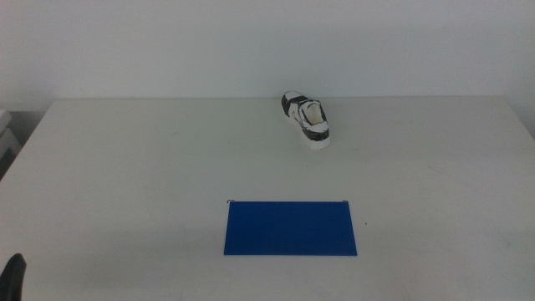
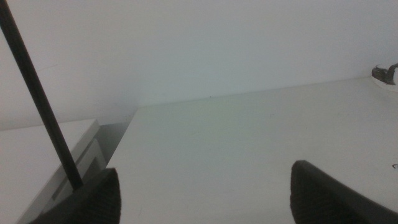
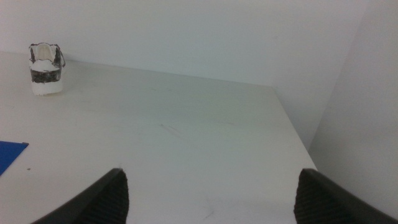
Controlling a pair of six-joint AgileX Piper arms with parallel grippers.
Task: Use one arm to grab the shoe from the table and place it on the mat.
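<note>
1. A small white sneaker with black mottled patches and a cream lining point(image 1: 308, 120) lies near the far edge of the large plain white tabletop point(image 1: 125, 184), a little right of centre in the middle view, well apart from both grippers.
2. The flat, thin, deep-blue rectangular mat point(image 1: 291, 227) lies nearer the camera, almost straight in front of the shoe, with bare table between the two; the shoe is not on the mat.
3. The left gripper point(image 2: 205, 196) waits at the table's near left corner; only a dark tip of it shows at the bottom left edge of the middle view. Its two dark jaws stand wide apart with nothing between them.
4. From the left wrist view, the shoe is only a sliver at the frame's edge point(image 2: 385, 73), far across the table and cut off.
5. The right gripper point(image 3: 210, 199) is out of the middle view. Its wrist camera shows its two dark jaws spread wide, empty, over the table near the table's right edge.
6. In the right wrist view, the shoe point(image 3: 45, 68) appears end-on and far off, with a corner of the blue mat point(image 3: 9, 155) cut off by the frame.
7. A thin black cable point(image 2: 37, 93) slants across the left wrist view, beside a pale unit off the table's edge that is hard to make out.
</note>
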